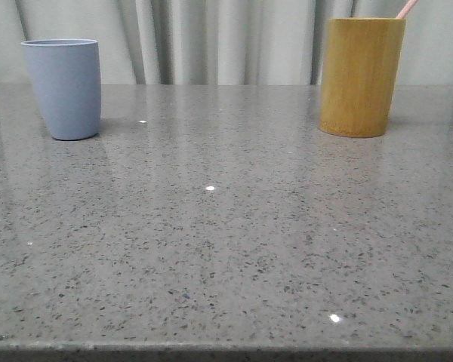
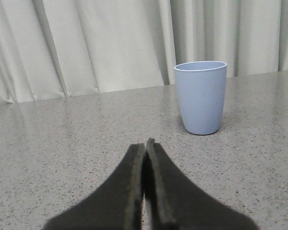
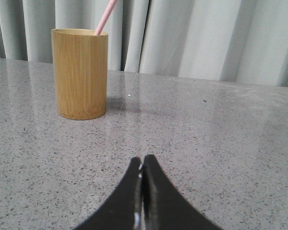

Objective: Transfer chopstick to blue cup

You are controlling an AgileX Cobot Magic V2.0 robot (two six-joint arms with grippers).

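Observation:
The blue cup (image 1: 63,89) stands upright at the far left of the table; it also shows in the left wrist view (image 2: 201,97). A pale pink chopstick (image 1: 406,8) sticks out of a yellow-brown bamboo cylinder (image 1: 361,76) at the far right; the right wrist view shows the chopstick (image 3: 106,17) leaning in the cylinder (image 3: 80,74). My left gripper (image 2: 145,143) is shut and empty, low over the table, short of the blue cup. My right gripper (image 3: 142,159) is shut and empty, short of the cylinder. Neither gripper shows in the front view.
The grey speckled tabletop (image 1: 226,226) runs to a front edge at the bottom of the front view. Pale curtains (image 1: 211,38) hang behind the table's far edge.

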